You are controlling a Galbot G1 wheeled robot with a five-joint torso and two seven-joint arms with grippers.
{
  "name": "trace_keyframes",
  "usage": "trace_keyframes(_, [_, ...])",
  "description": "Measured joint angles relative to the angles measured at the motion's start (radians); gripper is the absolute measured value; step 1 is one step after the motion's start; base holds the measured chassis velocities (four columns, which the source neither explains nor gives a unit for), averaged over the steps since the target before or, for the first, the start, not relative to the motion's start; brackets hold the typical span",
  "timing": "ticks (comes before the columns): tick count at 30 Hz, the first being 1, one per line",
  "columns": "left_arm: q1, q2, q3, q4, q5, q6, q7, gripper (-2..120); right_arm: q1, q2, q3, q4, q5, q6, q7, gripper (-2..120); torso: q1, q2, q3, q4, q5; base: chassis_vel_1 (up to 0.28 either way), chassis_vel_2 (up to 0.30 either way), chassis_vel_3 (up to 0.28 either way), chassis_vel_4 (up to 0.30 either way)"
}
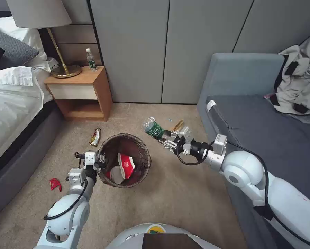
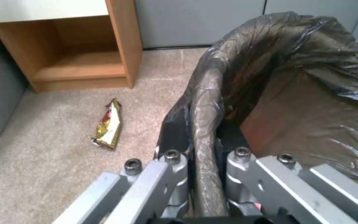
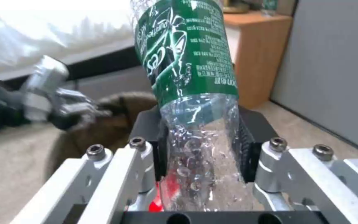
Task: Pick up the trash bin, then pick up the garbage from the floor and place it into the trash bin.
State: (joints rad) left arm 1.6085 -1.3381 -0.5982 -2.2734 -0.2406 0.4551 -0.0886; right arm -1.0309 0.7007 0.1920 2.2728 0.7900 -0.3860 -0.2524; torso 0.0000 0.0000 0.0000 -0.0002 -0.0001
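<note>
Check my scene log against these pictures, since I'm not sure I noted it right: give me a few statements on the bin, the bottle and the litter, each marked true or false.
1. The left gripper is clamped on the rim of the trash bin. True.
2. The right gripper is empty. False: it is shut on a green-labelled plastic bottle.
3. A red-and-white cup lies inside the bin. True.
4. The yellow snack wrapper is already in the bin. False: it lies on the carpet beside the bin, in front of the nightstand.
5. A red scrap lies on the floor near the bed. True.
6. The held bottle is inside the bin. False: it is off to the sofa side of the rim.
</note>
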Motion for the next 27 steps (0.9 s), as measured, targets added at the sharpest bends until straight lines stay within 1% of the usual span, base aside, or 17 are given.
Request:
trace_keyframes(3, [0.000,0.001,0.000,0.000,0.000,0.000,0.000,5,0.016,-0.006,-0.012,0.013,0.017,-0.006,0.002,30,0.000,0.000,0.000,0.0001,0.0000,0.000,0.000,0.000,0.000])
trace_keyframes(11, [-0.004,0.005,0.004,0.001,-0.002,0.002,0.002,5,0.106,0.001,-0.090,0.037,0.069,-0.043,0.000,30,0.000,0.000,0.000,0.0002,0.0001,0.000,0.000,0.000,0.000])
trace_keyframes(13, [-0.005,0.005,0.006,0.001,-0.003,0.002,0.003,5,0.152,0.004,-0.140,0.047,0.083,-0.054,0.001,30,0.000,0.000,0.000,0.0002,0.0000,0.000,0.000,0.000,0.000])
trace_keyframes(15, [-0.006,0.004,0.006,0.001,-0.003,0.002,0.003,5,0.163,0.005,-0.155,0.049,0.085,-0.055,0.002,30,0.000,0.000,0.000,0.0003,0.0000,0.000,0.000,0.000,0.000])
trace_keyframes(17, [-0.006,0.003,0.008,0.001,-0.003,0.002,0.003,5,0.204,0.014,-0.212,0.050,0.086,-0.059,0.008,30,0.000,0.000,0.000,0.0002,0.0000,0.000,0.000,0.000,0.000])
trace_keyframes(19, [-0.007,0.001,0.011,0.001,-0.002,0.003,0.003,5,0.244,0.032,-0.271,0.046,0.085,-0.063,0.022,30,0.000,0.000,0.000,0.0001,-0.0001,0.000,0.000,0.000,0.000])
trace_keyframes(20, [-0.007,0.001,0.011,0.001,-0.002,0.003,0.003,5,0.244,0.032,-0.271,0.046,0.085,-0.063,0.022,30,0.000,0.000,0.000,0.0001,-0.0001,0.000,0.000,0.000,0.000])
trace_keyframes(23, [-0.009,0.001,0.012,0.000,-0.002,0.003,0.003,5,0.296,0.071,-0.349,0.030,0.076,-0.071,0.041,30,0.000,0.000,0.000,0.0003,0.0000,0.000,0.000,0.000,0.000])
trace_keyframes(24, [-0.009,0.001,0.012,0.000,-0.002,0.003,0.003,5,0.296,0.071,-0.349,0.030,0.076,-0.071,0.041,30,0.000,0.000,0.000,0.0003,0.0000,0.000,0.000,0.000,0.000])
trace_keyframes(27, [-0.010,0.001,0.011,0.000,-0.007,0.006,0.003,5,0.318,0.096,-0.392,0.009,0.057,-0.075,0.047,30,0.000,0.000,0.000,0.0003,-0.0001,0.000,0.000,0.000,0.000])
